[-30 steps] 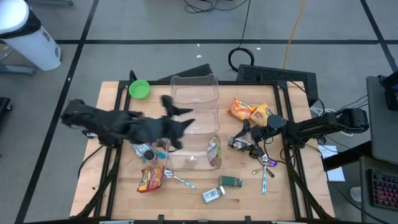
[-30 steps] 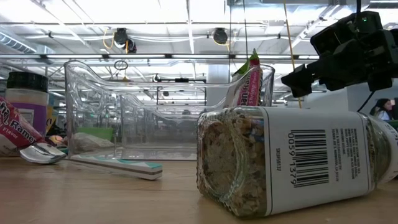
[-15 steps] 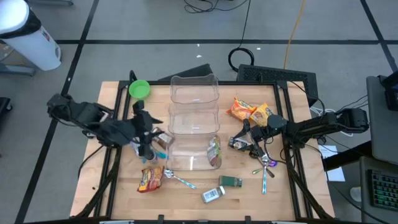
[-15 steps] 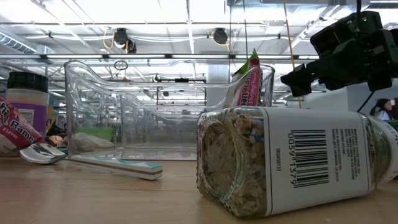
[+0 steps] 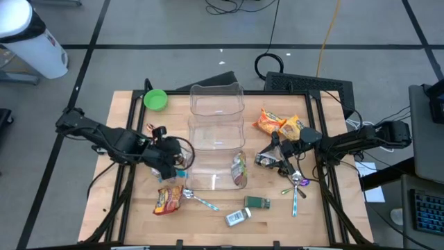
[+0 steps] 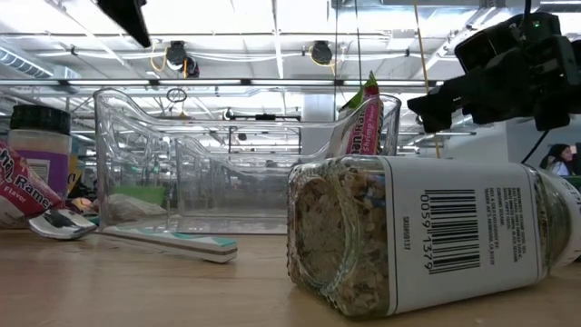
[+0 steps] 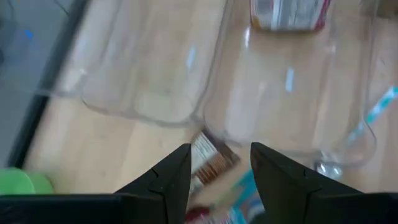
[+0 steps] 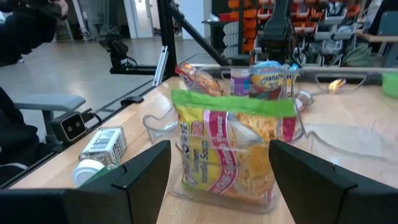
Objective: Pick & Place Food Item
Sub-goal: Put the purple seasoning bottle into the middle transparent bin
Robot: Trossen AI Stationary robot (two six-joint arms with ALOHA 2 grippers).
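My left claw (image 5: 168,161) has swung back beside the clear bin (image 5: 216,104), half open, empty. My right claw (image 5: 276,154) holds open behind the noodle packet (image 8: 233,149), which leans against that bin's side.

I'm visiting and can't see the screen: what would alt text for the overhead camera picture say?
Seen from above, two dark robot arms reach over a wooden table toward a clear plastic bin. The left gripper hovers over packets beside the bin, the right gripper by a jar. A green bowl, snack packets and spoons lie around.
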